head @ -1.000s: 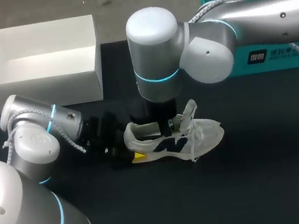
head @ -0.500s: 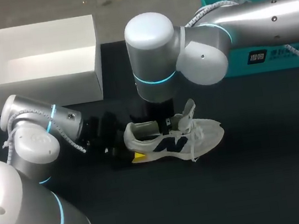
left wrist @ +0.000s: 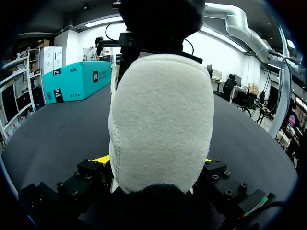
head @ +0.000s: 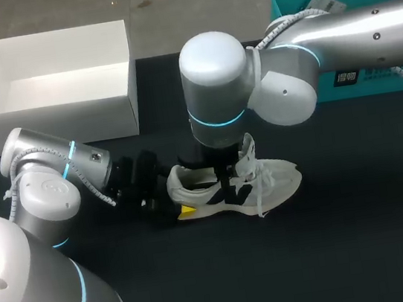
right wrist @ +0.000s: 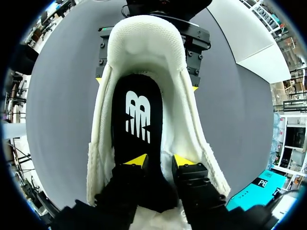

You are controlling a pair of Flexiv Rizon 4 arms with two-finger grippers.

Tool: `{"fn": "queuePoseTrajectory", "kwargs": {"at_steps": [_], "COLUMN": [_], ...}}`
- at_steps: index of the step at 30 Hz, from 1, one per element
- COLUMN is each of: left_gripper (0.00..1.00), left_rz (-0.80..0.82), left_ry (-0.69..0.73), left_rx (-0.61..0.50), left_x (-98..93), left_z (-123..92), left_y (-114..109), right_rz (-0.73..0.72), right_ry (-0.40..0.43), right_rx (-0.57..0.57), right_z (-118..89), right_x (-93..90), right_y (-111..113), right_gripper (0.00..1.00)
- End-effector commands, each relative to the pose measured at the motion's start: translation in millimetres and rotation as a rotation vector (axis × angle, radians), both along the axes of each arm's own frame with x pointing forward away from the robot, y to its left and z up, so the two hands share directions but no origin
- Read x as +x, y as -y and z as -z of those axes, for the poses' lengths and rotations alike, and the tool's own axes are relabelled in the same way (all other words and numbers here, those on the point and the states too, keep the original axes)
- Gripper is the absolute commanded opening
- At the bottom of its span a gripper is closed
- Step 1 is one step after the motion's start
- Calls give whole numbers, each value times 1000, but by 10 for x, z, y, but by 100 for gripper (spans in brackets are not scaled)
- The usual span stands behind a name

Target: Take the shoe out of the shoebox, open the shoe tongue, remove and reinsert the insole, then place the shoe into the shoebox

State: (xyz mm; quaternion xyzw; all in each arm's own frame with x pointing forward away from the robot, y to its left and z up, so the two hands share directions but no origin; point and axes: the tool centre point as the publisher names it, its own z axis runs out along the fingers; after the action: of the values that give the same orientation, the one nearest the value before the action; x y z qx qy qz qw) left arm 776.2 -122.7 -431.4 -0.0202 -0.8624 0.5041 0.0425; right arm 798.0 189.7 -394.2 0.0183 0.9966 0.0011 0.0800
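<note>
On the black tabletop, apart from the white shoebox, the shoe stands upright, its heel clamped by the left hand. From above, the right hand sits inside its opening, fingers narrowly parted, tips on the black insole.

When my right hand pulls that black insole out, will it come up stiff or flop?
Probably floppy: the insole looks thin and lies flat inside the shoe, so expect it to bend as it lifts. It may drag against the snug walls; the left hand gripping the heel should steady the light shoe.
</note>
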Motion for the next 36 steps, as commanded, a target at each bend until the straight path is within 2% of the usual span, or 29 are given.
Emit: {"fn": "queuePoseTrajectory", "kwargs": {"at_steps": [1,11,19,22,28,36], "left_gripper": [0,0,0,0,0,0], "left_rz": [0,0,0,0,0,0], "left_ry": [0,0,0,0,0,0], "left_rx": [2,2,2,2,2,2], "left_x": [-12,-12,-12,-12,-12,-12], "left_z": [47,47,47,47,47,47], "left_y": [-26,-26,-26,-26,-26,-26], "right_rz": [6,-14,3,11,41,33], "right_ry": [1,-52,-123,-130,-93,-141], "right_rx": [3,-10,-6,-6,20,0], "right_z": [21,233,423,428,281,477], "right_x": [30,23,-23,-26,33,-12], "right_y": [2,-85,-50,-14,34,13], "right_gripper": [35,36,37,40,48,48]}}
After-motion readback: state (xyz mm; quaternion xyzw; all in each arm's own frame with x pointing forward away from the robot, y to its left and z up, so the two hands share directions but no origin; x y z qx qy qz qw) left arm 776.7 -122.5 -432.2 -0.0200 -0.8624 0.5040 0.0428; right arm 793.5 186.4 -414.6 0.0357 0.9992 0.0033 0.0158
